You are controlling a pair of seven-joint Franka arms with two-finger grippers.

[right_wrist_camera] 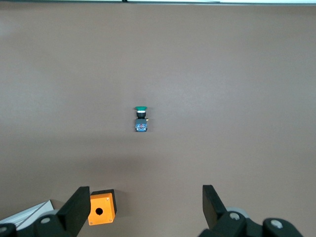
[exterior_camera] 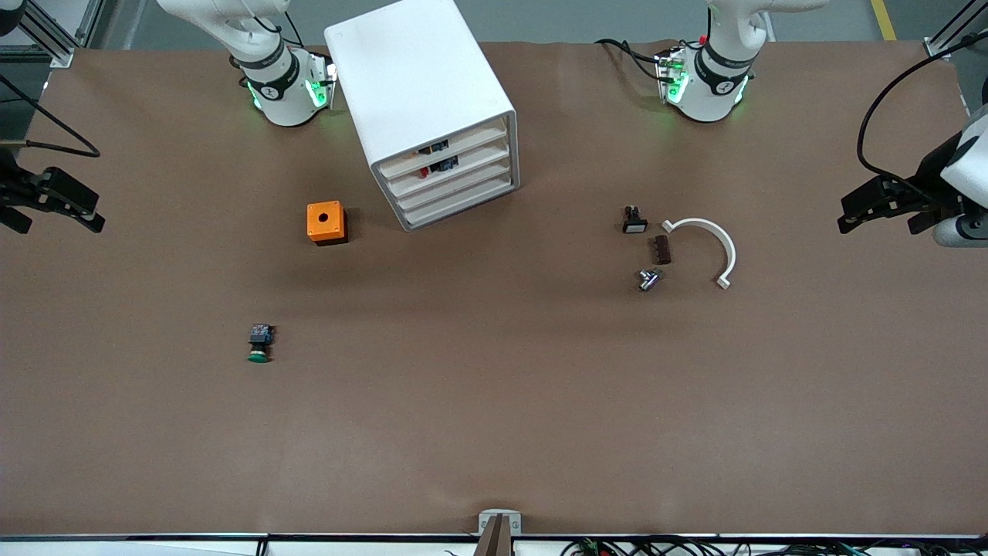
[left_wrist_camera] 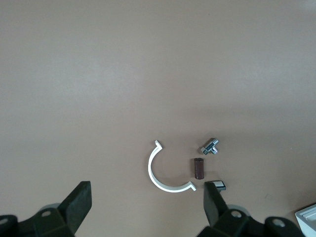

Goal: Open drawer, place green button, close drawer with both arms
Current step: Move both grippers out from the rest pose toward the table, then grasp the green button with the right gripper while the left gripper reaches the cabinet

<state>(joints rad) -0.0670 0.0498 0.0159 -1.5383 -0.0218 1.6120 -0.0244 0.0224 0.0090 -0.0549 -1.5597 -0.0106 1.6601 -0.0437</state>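
Observation:
The white cabinet (exterior_camera: pixel 421 93) stands between the arm bases. Its third-from-top drawer (exterior_camera: pixel 457 190) is shut, level with the drawers above and below. The green-capped button (exterior_camera: pixel 259 344) lies on its side on the brown table, nearer the front camera than the orange box; it also shows in the right wrist view (right_wrist_camera: pixel 141 120). My right gripper (exterior_camera: pixel 62 208) (right_wrist_camera: pixel 145 202) is open and empty, up over the right arm's end of the table. My left gripper (exterior_camera: pixel 884 215) (left_wrist_camera: pixel 146 200) is open and empty, up over the left arm's end.
An orange box with a round hole (exterior_camera: pixel 326 222) (right_wrist_camera: pixel 102 208) sits beside the cabinet. Toward the left arm's end lie a black button with a white cap (exterior_camera: pixel 634 222), a brown piece (exterior_camera: pixel 661 249), a metal part (exterior_camera: pixel 648 279) and a white arc (exterior_camera: pixel 706 247) (left_wrist_camera: pixel 163 177).

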